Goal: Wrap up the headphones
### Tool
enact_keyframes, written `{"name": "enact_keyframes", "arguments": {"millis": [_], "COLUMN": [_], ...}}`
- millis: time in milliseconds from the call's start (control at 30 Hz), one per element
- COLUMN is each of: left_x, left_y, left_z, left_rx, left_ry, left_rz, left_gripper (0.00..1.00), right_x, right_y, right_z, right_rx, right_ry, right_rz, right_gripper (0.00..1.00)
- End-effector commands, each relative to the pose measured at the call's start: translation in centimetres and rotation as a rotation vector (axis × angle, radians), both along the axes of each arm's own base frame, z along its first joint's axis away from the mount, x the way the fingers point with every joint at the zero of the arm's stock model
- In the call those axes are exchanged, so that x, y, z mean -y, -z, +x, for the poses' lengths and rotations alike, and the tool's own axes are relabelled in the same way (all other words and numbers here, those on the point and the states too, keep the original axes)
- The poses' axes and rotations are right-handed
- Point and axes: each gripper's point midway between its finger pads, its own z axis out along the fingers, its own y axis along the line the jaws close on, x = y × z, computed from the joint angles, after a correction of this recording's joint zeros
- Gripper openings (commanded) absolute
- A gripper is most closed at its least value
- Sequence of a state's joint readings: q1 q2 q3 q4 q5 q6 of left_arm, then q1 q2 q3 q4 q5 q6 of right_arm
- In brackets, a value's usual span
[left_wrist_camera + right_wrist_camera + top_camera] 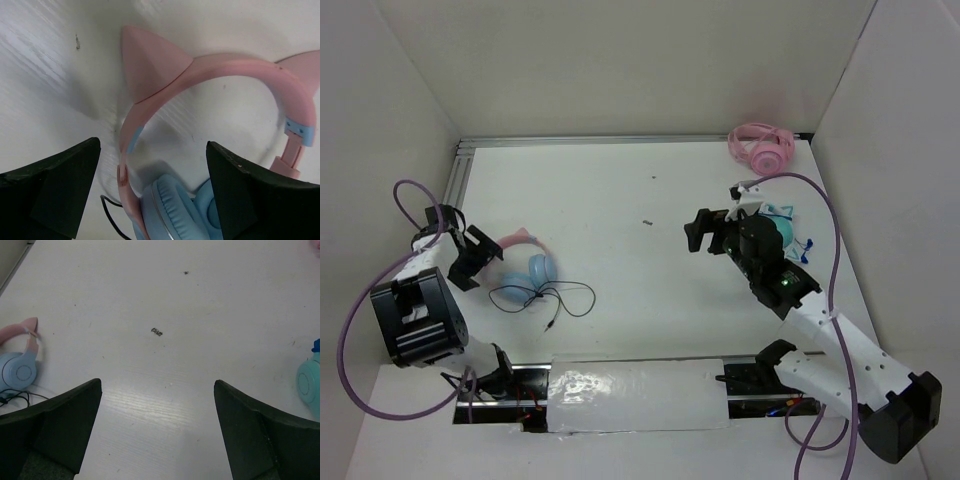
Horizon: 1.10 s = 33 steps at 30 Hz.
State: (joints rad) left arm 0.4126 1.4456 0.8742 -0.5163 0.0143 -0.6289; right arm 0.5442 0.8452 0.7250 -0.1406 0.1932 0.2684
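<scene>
The top view is looking down on the worktop (620, 190); both wrist views are facing the headphones (225, 70), left close, right far.

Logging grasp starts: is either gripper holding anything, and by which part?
Nothing is held. The left gripper hangs open over the headphones, at the headband; the right gripper is open above the table.

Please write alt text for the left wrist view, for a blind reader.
The headphones, a pink cat-ear headband with light blue ear cups, lie on the white table. They are framed by the open black fingers of the left gripper.
</scene>
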Motion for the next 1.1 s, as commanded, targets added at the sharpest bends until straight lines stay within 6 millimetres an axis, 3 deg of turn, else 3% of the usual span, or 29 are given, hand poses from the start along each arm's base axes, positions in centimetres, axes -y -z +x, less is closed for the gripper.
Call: {"name": "enact_keyframes", "arguments": {"millis": [0,300,667,800,833,900,1000,1067], "left_x": [-0.7,-1.7,-2.5,-2.2,-2.1,-1.9,-1.7,-1.5], "left_y": [0.1,1.4,3.5,4.3,4.4,4.2,2.7,1.3], "left_z": [0.6,0.9,1.1,0.9,0.8,0.7,0.9,0.7], "left_rx": [-0.014,-0.08,-0.133,-0.177,-0.187,-0.194,-0.153,-0.115], "left_ry": [-0.016,-0.065,-0.078,-0.077,-0.079,-0.091,-0.088,-0.092], "left_rz": [-0.005,-0.037,-0.011,-0.027,-0.029,-0.015,-0.002,0.019], "left_gripper": [0.99,0.93,0.69,0.46,0.32,0.13,0.0,0.0], "right_x": [-0.7,-1.0,-0.4,-0.1,-0.1,0.0,0.0,0.0], "right_y": [-2.4,-2.6,-3.5,-4.1,-4.2,-4.1,-4.1,-4.0], "right_z": [0.9,0.9,0.2,0.0,-0.1,-0.1,-0.1,-0.2], "right_rx": [0.075,0.076,0.104,0.122,0.124,0.121,0.121,0.119], "right_ry": [-0.026,-0.044,-0.029,-0.021,-0.021,-0.016,-0.02,-0.019], "right_rz": [0.019,0.025,0.054,0.066,0.065,0.066,0.069,0.071], "right_gripper": [1.0,1.0,1.0,1.0,1.0,1.0,1.0,1.0]}}
